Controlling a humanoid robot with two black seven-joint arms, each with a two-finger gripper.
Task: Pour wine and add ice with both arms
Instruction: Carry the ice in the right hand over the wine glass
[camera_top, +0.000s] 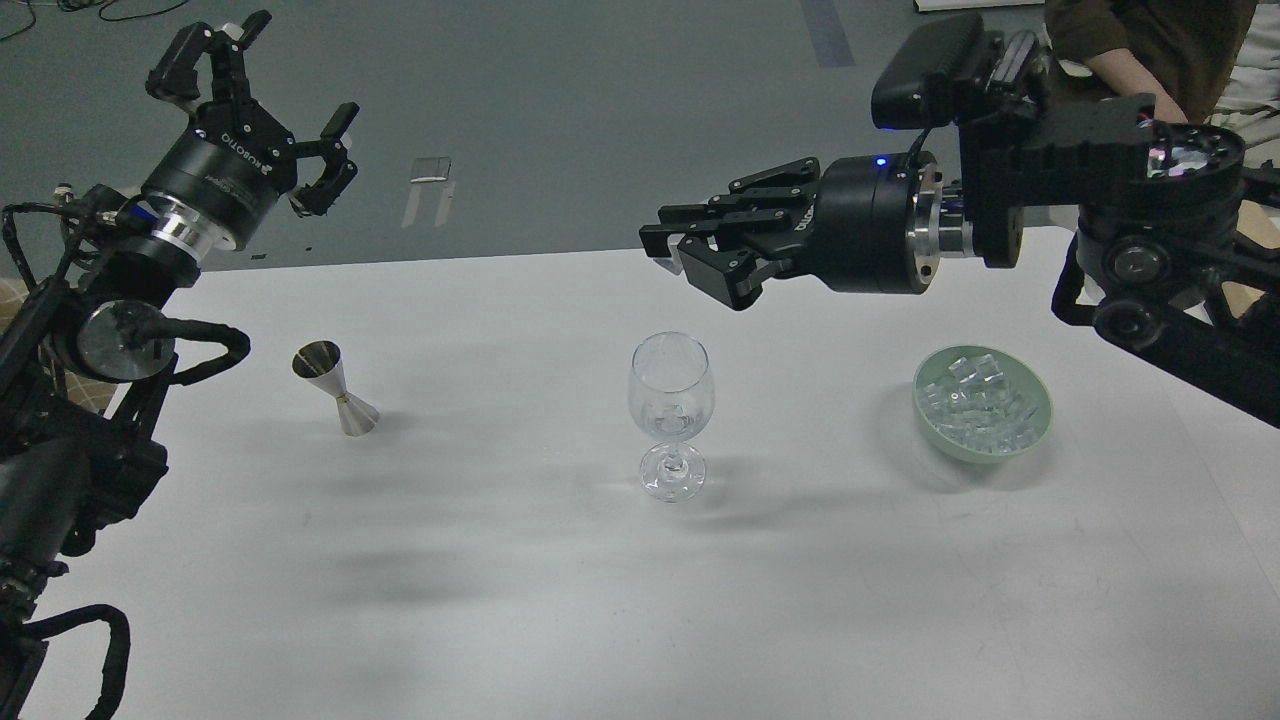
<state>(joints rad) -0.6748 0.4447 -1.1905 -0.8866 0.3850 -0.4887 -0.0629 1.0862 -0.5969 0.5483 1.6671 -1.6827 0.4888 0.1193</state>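
Head view: white table (500, 620) fills the lower part, its far edge running across just behind my grippers, grey floor beyond.

My left gripper (262, 105) is up high past the far-left corner, over the floor rather than the top, fingers spread wide & holding nothing. Left arm (120, 330) comes in along the left edge, cables looping over that side of the table.

My right gripper (700, 250) reaches in from the right, lying horizontal near the far edge, fingertips pointing left. Fingers are drawn close together; can't tell if anything sits between them, though a small pale, clear-looking bit shows at the tips. It hangs above & just behind the wine glass (671, 415), not touching. Right arm (1150, 230) crosses the far-right corner.

Wine glass stands upright about mid-table; looks like a few clear bits in the bottom of the bowl, hard to be sure. Ice (975, 405): heap of clear cubes in a pale green bowl (1030, 435), right of the glass, well apart from it, towards the right edge. Steel jigger (335, 388) stands tilted-looking at left, well apart from the glass, near the left arm.

Room: whole near half of the table is bare, wide gaps glass-to-bowl & glass-to-jigger. A person (1150, 50) sits off the far-right corner.
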